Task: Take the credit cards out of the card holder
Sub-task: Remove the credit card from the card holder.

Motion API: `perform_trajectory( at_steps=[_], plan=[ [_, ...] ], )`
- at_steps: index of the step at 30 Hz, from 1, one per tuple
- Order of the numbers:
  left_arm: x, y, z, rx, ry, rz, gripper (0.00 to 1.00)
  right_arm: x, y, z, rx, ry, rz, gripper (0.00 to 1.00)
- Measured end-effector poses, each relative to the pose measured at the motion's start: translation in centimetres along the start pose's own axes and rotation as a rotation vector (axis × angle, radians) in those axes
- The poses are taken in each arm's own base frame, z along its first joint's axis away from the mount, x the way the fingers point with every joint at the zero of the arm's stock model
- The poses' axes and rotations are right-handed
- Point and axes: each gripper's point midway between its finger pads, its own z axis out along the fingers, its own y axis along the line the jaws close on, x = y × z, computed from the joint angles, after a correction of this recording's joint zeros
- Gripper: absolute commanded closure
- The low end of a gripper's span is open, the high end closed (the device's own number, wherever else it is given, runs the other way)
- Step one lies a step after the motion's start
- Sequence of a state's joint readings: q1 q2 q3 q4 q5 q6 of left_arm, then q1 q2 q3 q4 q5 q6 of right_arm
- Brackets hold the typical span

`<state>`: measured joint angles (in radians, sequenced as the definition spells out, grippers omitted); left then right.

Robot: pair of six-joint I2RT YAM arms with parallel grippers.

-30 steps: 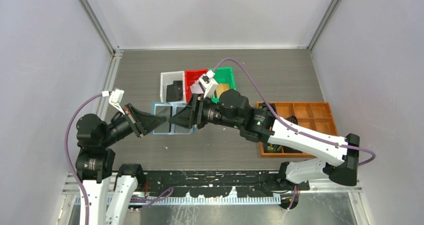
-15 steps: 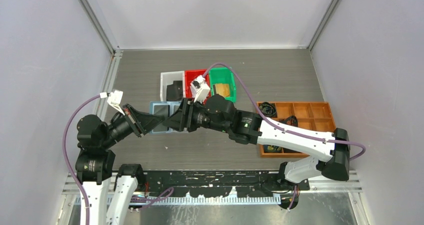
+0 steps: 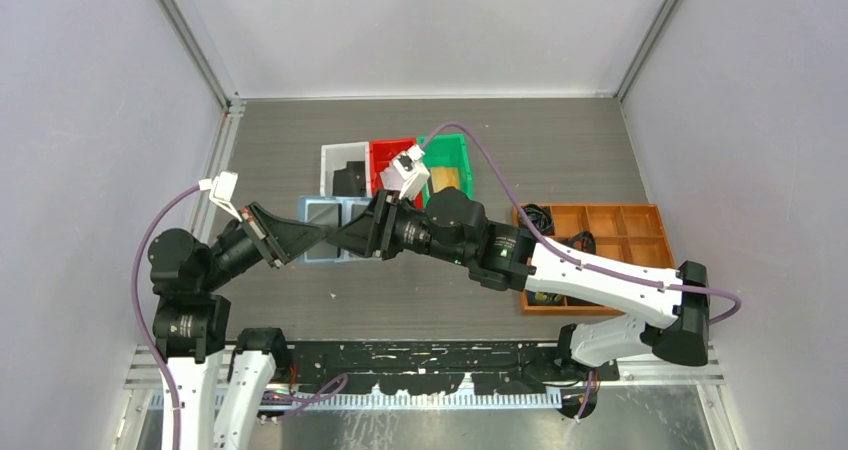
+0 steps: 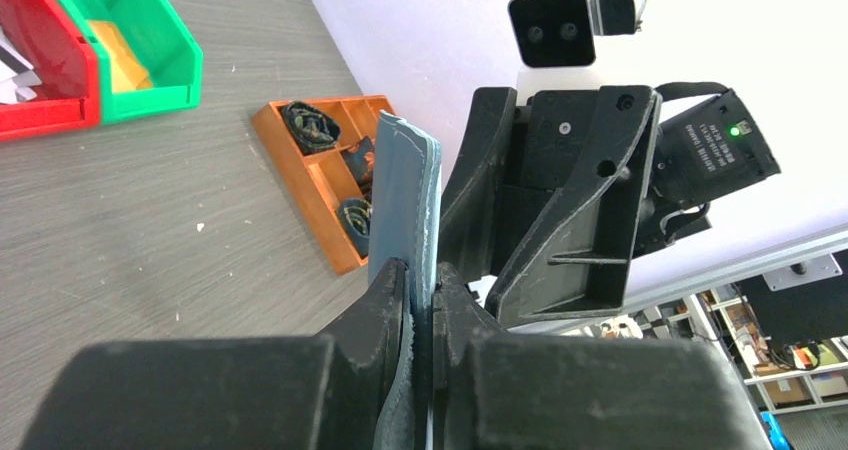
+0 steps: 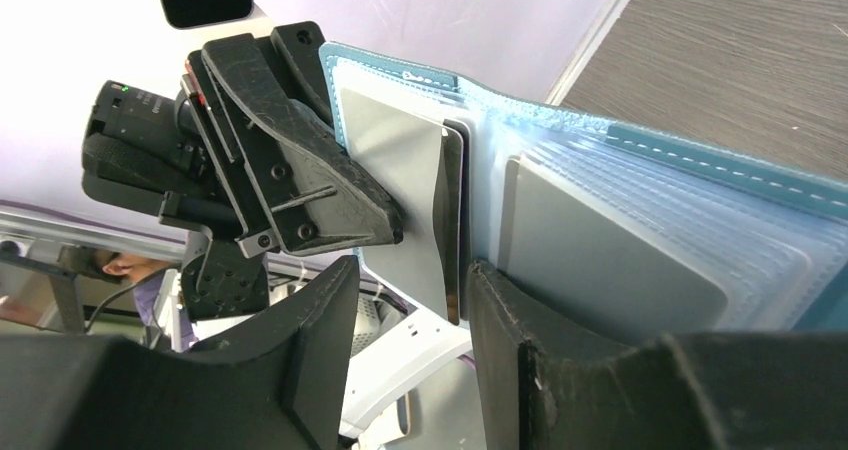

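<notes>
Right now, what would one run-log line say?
left gripper: shut on card holder | right gripper: open, straddling grey card | card not yet out

card holder (image 3: 340, 210) btwn L pincer (image 4: 421, 275) & R pincer (image 5: 410, 270) | bins (image 3: 455, 155) behind it | tray (image 3: 620, 220) to R

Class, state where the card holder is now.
Top view: the card holder is left of centre, just below the white bin, pinched by the left gripper and facing the right gripper.
</notes>
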<state>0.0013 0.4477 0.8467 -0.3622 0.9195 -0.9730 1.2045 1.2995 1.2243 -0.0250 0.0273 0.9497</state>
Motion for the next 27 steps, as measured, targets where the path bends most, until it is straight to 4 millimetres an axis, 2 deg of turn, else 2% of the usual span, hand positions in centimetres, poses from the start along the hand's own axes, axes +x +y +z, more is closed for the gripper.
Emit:
perform_trajectory(
  at_steps=[10, 19, 27],
  plan=[
    [-0.7, -0.8, 0.0, 0.018, -0.024, -0.053, 1.00, -0.2, 1.0, -0.3, -0.177, -0.005, 0.109, 0.51],
    [-0.9, -1.3, 0.0, 0.031, -0.029, -0.066, 1.00, -0.5, 1.2, -0.6, -0.190, -0.017, 0.113, 0.51],
    [-0.4, -2.6, -0.5, 0.091, -0.009, 0.025, 1.00, -0.6, 2.2, -1.5, -0.173, -0.004, 0.040, 0.49]
  ],
)
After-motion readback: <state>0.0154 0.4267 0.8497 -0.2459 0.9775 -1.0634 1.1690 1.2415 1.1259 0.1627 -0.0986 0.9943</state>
